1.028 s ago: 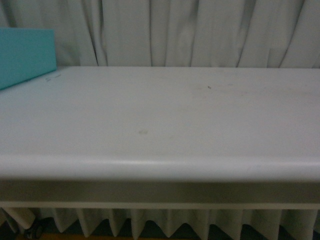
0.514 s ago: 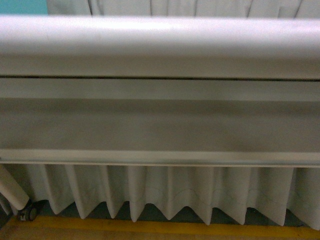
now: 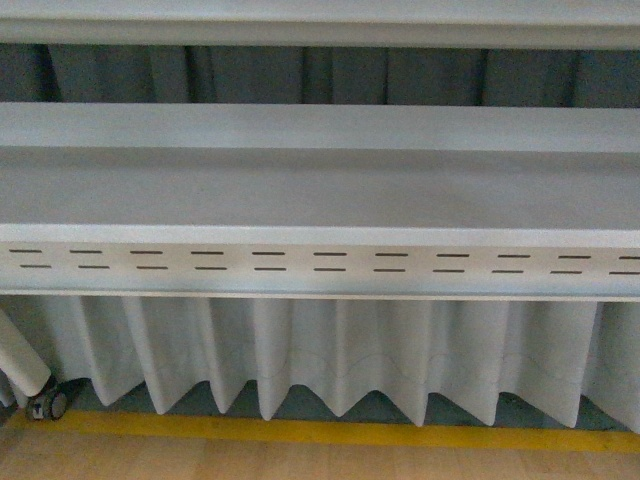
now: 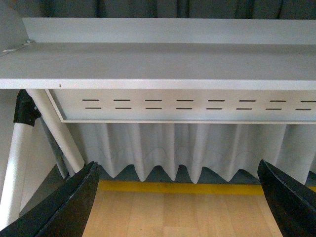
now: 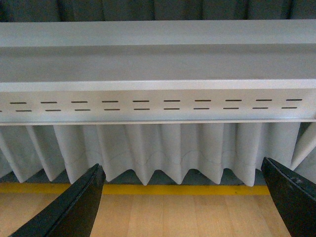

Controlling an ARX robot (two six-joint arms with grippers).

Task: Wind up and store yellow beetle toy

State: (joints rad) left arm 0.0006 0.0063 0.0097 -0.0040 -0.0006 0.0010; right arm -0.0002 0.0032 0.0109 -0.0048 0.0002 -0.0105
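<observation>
Since a moment ago we are looking lower, under the desk (image 3: pixel 320 200), both the left end effector (image 4: pixel 177 197) and right end effector (image 5: pixel 182 197) are hanging released, and, not seeing the yellow beetle toy anywhere, we are not reaching for it.

left gripper (image 4: pixel 177 200): 2 black fingers (image 4: pixel 64 205), smooth, matte, tapering to blunt tips.
right gripper (image 5: pixel 182 200): 2 black fingers (image 5: pixel 74 207), same tapered wedge shape.
</observation>
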